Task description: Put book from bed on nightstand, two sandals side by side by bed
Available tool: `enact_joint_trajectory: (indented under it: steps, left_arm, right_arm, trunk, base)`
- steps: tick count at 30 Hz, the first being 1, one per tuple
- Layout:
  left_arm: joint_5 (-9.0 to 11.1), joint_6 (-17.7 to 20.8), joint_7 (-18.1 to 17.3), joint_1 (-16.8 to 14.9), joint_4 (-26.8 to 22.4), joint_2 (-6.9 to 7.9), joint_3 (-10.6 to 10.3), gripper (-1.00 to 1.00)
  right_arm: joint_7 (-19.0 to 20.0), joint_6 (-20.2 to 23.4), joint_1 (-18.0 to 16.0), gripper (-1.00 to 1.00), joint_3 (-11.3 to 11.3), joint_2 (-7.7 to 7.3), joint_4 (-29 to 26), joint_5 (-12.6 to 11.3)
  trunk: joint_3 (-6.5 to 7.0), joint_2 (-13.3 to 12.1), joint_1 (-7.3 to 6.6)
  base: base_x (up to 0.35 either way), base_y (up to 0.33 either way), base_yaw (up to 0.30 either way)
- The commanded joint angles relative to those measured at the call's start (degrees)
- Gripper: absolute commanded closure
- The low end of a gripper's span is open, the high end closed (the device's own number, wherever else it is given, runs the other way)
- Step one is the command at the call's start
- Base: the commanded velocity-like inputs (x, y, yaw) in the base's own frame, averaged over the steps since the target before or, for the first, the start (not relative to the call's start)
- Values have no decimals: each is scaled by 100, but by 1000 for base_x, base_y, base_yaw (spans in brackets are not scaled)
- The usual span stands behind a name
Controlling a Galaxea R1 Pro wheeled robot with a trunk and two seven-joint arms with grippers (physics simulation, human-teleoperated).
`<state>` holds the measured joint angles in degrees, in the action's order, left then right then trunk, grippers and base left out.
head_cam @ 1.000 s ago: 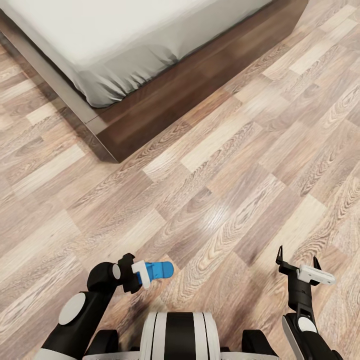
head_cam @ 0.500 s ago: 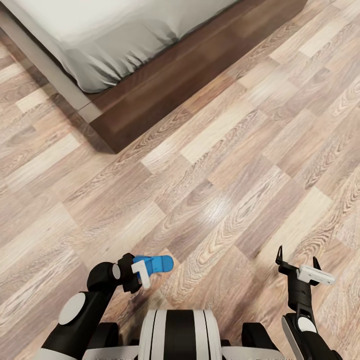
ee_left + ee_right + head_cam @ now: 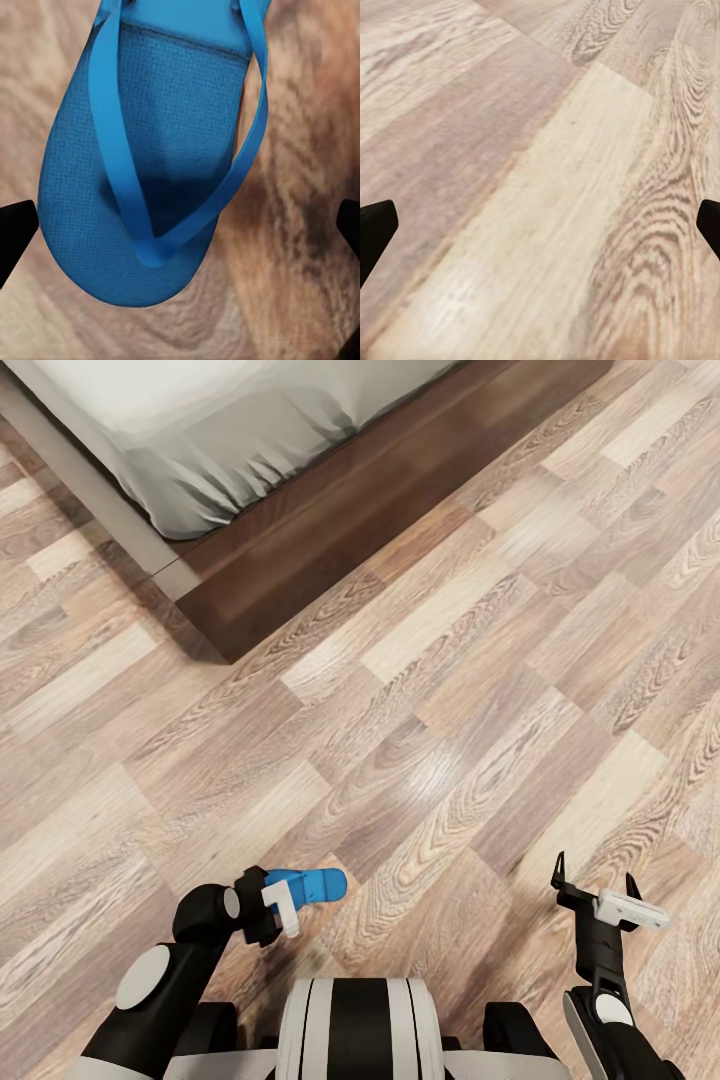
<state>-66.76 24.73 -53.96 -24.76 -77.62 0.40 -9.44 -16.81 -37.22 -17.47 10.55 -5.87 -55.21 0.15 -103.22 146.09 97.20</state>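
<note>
My left gripper (image 3: 283, 900) is open over one bright blue sandal (image 3: 312, 883) that lies on the wood floor, low in the head view. The left wrist view looks down on the sandal (image 3: 150, 172), straps up, with dark fingertips (image 3: 15, 229) at the picture's edges. My right gripper (image 3: 595, 878) stands open at the lower right with only floor between its fingertips (image 3: 375, 229). A corner of the bed shows at the upper left: pale mattress (image 3: 200, 440) on a dark brown frame (image 3: 330, 530). The book and the nightstand are out of view.
Wood-plank floor (image 3: 450, 710) stretches between me and the bed's corner and on to the right. The frame's corner (image 3: 215, 640) juts toward me at the left. My white base (image 3: 360, 1030) sits at the bottom edge.
The whole picture has shifted: the bed corner sits slightly higher and further left, so the camera moved. The sandal has shifted a little in view under my left gripper. The right arm keeps its pose.
</note>
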Motion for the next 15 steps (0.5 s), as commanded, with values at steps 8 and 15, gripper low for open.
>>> enact_joint_trajectory:
  steps: [8, 15]
  left_arm:
    - [-274, 58, -27, 2, -15, -4, -6, -100]
    - [-285, 59, -27, -1, -22, -9, -5, -100]
  right_arm:
    - [-23, -14, -2, -100, -8, -2, 1, 3]
    - [-22, -14, -2, -100, -8, -2, 2, 6]
  trunk:
    - [-91, 6, 10]
    - [-178, 14, 25]
  base:
    - [0, 0, 0]
    - [0, 0, 0]
